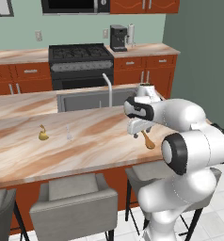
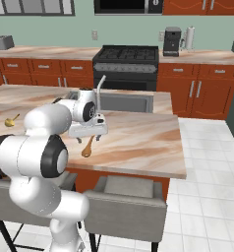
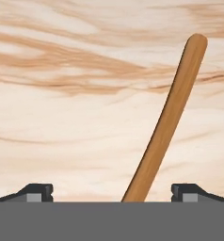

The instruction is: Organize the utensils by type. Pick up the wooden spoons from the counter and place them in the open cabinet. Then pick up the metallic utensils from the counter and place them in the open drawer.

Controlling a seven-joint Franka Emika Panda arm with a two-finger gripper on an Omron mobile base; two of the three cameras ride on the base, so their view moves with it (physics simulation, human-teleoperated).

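Over the veined marble counter [image 3: 62, 117], the gripper [image 3: 112, 193] hangs spread wide above a smooth wooden spoon [image 3: 170, 117].

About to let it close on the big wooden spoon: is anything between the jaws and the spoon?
Nothing visible. The gripper hangs open right over the big wooden spoon, whose handle runs up between the jaws on bare counter.
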